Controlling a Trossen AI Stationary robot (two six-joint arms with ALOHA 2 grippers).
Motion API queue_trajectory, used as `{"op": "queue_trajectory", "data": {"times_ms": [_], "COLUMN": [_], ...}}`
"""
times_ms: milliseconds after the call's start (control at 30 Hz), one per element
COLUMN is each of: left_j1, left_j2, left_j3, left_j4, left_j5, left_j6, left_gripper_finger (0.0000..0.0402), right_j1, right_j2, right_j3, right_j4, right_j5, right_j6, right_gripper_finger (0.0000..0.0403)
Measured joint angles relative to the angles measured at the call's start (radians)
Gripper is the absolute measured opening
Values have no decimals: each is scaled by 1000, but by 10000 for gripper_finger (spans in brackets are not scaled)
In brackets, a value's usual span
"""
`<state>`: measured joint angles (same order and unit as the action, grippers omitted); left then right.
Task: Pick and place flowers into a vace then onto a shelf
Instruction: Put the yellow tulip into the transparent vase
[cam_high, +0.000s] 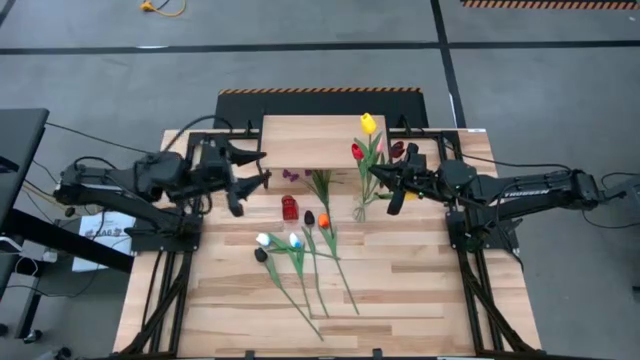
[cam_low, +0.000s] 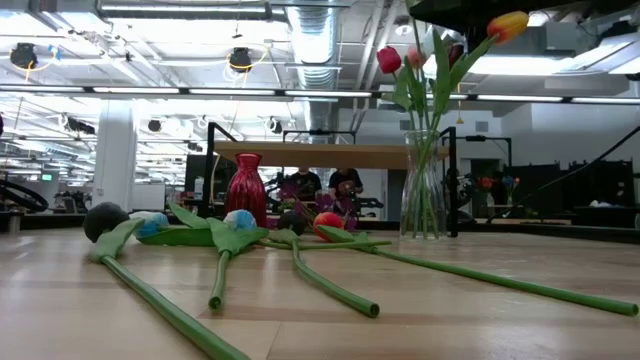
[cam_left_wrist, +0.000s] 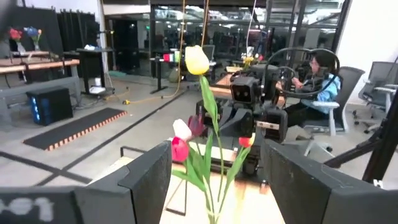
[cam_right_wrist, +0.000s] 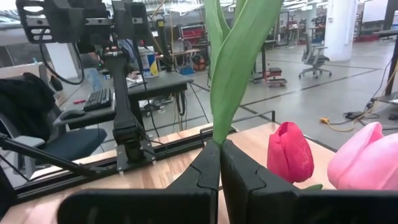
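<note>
Holding a green stem pinched between its shut fingers, the right hand is seen over the clear vase, which stands on the desk just in front of the shelf. In that vase several tulips are already standing: a yellow one is the tallest, and a red one and a pink one are just beside the closed fingers. Whether the held stem belongs to the yellow tulip cannot be told for sure.

The left hand is kept partly open and nothing is held in it; it hangs across from the right hand, facing the vase. Between the two hands and somewhat nearer to the desk's front, a small red vase is standing, and loose tulips with black, white, blue and orange heads are lying flat. A purple sprig is lying near the shelf edge.

The flowers are judged to be very light and springy, with thin stems that bend and can slip or turn in a grip. A stem should probably be taken at its middle or lower part, not at the soft head or a leaf. The vase is probably glass, smooth and easy to tip with the tall stems inside, so it should be taken low, around its body, when it is lifted to the shelf.
</note>
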<state>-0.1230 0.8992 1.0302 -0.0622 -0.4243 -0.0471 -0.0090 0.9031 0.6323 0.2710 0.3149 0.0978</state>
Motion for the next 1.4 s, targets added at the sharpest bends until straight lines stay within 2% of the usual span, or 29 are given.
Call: {"op": "queue_trajectory", "data": {"times_ms": [200, 600, 733, 800, 1000, 1200, 1400], "left_j1": [0, 0, 16, 39, 137, 207, 235], "left_j2": [73, 86, 126, 160, 284, 431, 578], "left_j3": [0, 0, -1, 5, 72, 180, 310], "left_j4": [78, 146, 237, 306, 312, 349, 334], "left_j5": [39, 106, 121, 180, 265, 414, 499], "left_j6": [44, 62, 61, 40, -18, -27, -10], "left_gripper_finger": [236, 236, 236, 236, 236, 236, 236], "right_j1": [0, 2, 2, 2, 3, 21, 29], "right_j2": [0, 0, 0, 0, 0, 0, 0], "right_j3": [0, 0, 0, 0, 0, 0, 0], "right_j4": [-7, 4, 8, 9, 37, 52, 46], "right_j5": [0, 0, -9, -18, -29, -52, -53], "right_j6": [-1, -20, -30, -37, -68, -98, -107], "right_gripper_finger": [0, 0, 0, 0, 0, 0, 0]}}
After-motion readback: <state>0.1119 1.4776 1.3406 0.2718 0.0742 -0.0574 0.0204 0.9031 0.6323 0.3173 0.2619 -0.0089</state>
